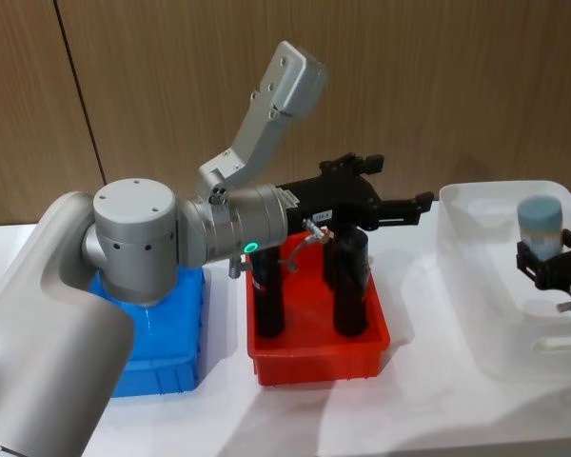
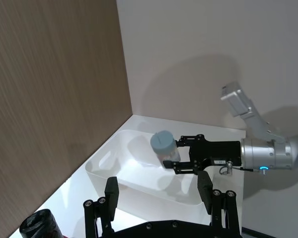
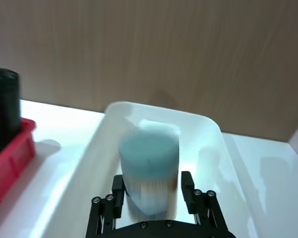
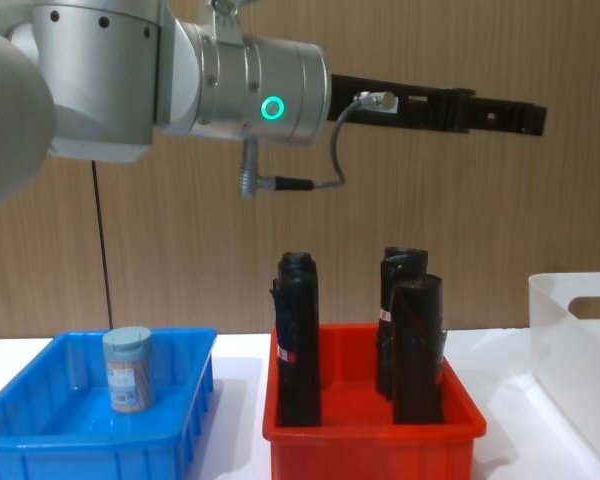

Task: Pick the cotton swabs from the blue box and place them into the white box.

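Table [image 1: 419, 419] bears 3 black rolls [image 1: 352, 286]; right end effector [image 3: 153, 182] releases cotton swabs [image 3: 149, 153]; left [image 2: 158, 184] gapes.

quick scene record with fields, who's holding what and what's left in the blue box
right gripper: opening to release the swab jar, over the white box
left gripper: open, empty, raised above the red bin
blue box: one remaining swab jar, standing upright
red bin: three black rolls, upright
status: swab jar being released
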Motion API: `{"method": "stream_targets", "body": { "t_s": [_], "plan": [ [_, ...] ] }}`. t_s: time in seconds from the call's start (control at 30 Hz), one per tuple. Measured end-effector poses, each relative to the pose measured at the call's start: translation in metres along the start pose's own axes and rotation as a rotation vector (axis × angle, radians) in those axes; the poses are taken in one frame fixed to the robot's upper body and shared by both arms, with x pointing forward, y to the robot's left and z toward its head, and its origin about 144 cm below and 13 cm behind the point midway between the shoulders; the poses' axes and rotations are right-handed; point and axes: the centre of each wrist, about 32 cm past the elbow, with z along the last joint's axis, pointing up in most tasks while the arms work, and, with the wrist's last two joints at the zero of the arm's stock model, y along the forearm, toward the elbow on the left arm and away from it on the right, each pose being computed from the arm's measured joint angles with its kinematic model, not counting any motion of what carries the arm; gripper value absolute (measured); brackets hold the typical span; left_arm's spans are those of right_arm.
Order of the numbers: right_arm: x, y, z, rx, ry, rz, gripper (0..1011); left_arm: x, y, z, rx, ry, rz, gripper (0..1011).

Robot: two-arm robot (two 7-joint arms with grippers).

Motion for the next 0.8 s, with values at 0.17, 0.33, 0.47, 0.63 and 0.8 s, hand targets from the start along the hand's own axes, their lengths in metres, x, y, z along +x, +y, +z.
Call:
{"method": "stream_targets", "body": {
  "t_s": [0.17,0.33,0.47,0.63,0.8],
  "plan": [
    [0.01,0.008,-0.002,-0.045,0.002,-0.019,802,0.0,0.0,0.0,0.0,0.0,0.0,1004],
    [0.016,0.013,-0.004,-0.067,0.007,-0.03,940,0.0,0.0,0.0,0.0,0.0,0.0,1004],
    [0.02,0.015,-0.005,-0.077,0.01,-0.037,1001,0.0,0.0,0.0,0.0,0.0,0.0,1004],
    [0.023,0.017,-0.005,-0.082,0.011,-0.041,1001,0.0,0.0,0.0,0.0,0.0,0.0,1004],
    [0.025,0.018,-0.005,-0.086,0.012,-0.044,1001,0.0,0.0,0.0,0.0,0.0,0.0,1004]
  ]
}}
